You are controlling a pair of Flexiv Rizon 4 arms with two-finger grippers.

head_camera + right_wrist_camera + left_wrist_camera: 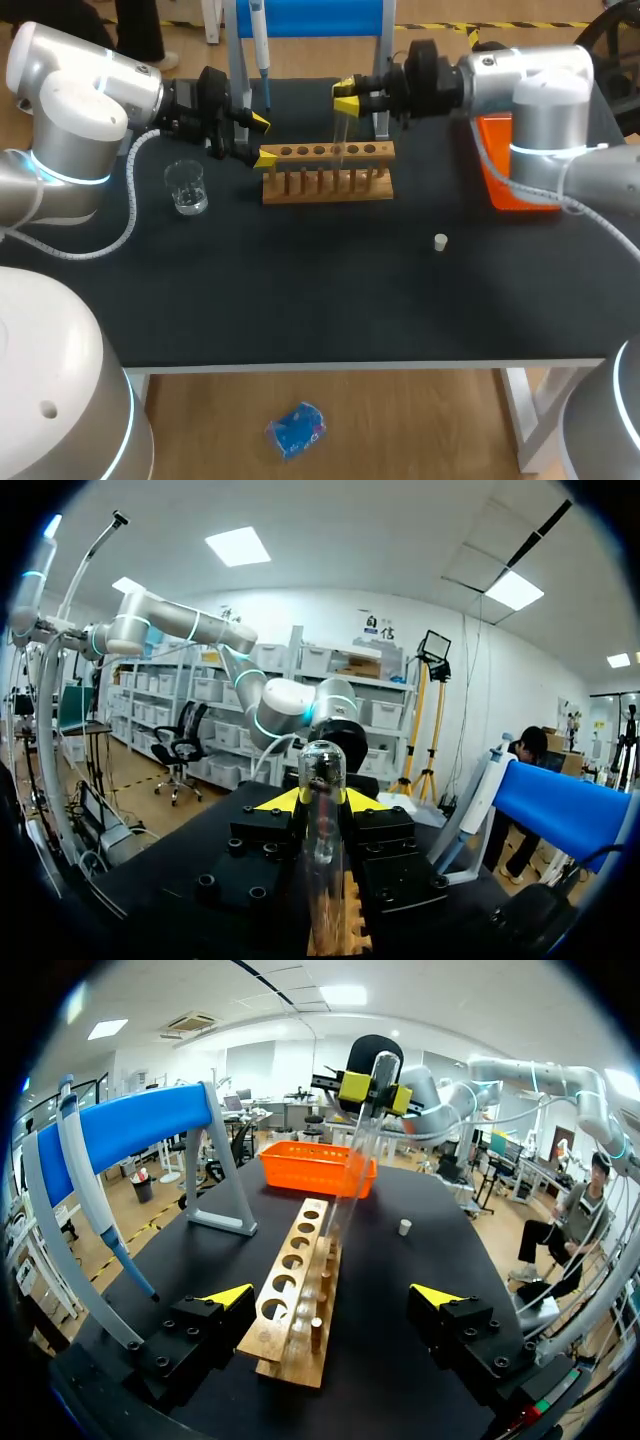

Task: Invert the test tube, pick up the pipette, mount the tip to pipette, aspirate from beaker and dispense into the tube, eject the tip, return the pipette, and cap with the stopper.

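Observation:
A clear test tube (340,135) hangs nearly upright over the wooden rack (328,170), rounded end up, with my right gripper (347,97) shut on its upper part. In the right wrist view the tube (322,850) runs between the yellow tips of that gripper (322,802). My left gripper (262,140) stands open at the rack's left end. In its own view, the left gripper (333,1295) straddles the rack (295,1290), with the tube (358,1160) and right gripper (375,1088) ahead. The pipette (260,40) hangs on the blue stand (140,1125). A beaker (187,187) stands left of the rack. The white stopper (440,241) lies to the right.
An orange tray (510,175) sits at the table's right edge, under my right arm. The blue stand's metal legs (380,90) rise just behind the rack. Open black tabletop (320,300) stretches in front of the rack.

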